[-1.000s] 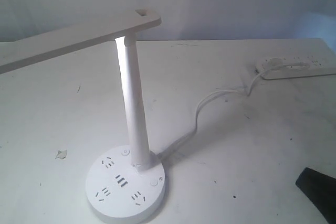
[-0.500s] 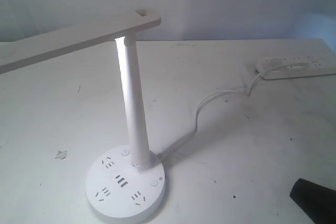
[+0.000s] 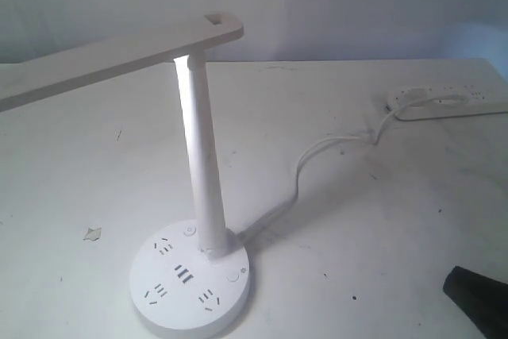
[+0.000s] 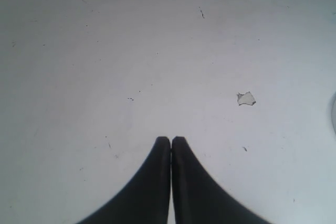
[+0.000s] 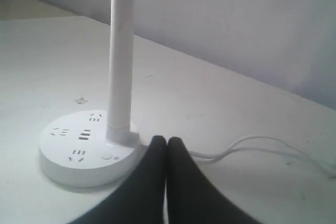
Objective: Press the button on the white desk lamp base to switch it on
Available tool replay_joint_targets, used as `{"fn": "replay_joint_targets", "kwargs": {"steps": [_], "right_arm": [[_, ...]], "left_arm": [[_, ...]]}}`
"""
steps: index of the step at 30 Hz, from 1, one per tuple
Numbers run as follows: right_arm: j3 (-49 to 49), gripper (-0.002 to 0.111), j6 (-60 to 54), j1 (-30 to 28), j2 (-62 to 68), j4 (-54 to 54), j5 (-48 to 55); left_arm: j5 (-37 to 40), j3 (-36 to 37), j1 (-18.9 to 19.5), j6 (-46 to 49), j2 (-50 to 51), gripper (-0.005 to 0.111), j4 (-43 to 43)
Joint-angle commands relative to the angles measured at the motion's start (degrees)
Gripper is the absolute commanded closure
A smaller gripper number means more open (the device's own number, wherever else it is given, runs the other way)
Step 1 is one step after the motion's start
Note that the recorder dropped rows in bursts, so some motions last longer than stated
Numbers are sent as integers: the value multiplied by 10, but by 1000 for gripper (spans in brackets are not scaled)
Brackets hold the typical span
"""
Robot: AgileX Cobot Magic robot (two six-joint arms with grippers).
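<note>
A white desk lamp base sat on a white table, low in the exterior view, with a tall post rising from it. The button lay on the disc's right side, near the post's foot. The right gripper, fingers pressed together and empty, pointed toward the base from the right without touching it. The left gripper, likewise closed on nothing, hung over the tabletop near a small scrap.
</note>
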Motion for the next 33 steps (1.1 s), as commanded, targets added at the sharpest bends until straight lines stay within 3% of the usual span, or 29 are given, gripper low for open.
{"fn": "replay_joint_targets", "kwargs": {"steps": [1,4,7,9,11,17,33], "right_arm": [[1,108,-5,-57,-4,-19,-13],[1,108,0,-172,-4,-19,-13],[1,108,1,-338,-4,-18,-15],[1,108,1,-407,-4,-18,-4],[1,108,1,-438,-4,-18,27],[1,108,0,-440,-4,-21,130],[1,108,1,-440,-4,-24,129]], "left_arm": [[1,1,-2,1,-2,107,-3],[1,1,-2,1,-2,107,-3],[1,1,-2,1,-2,107,-3],[1,1,-2,1,-2,107,-3],[1,1,-2,1,-2,107,-3],[1,1,-2,1,-2,107,-3],[1,1,-2,1,-2,107,-3]]}}
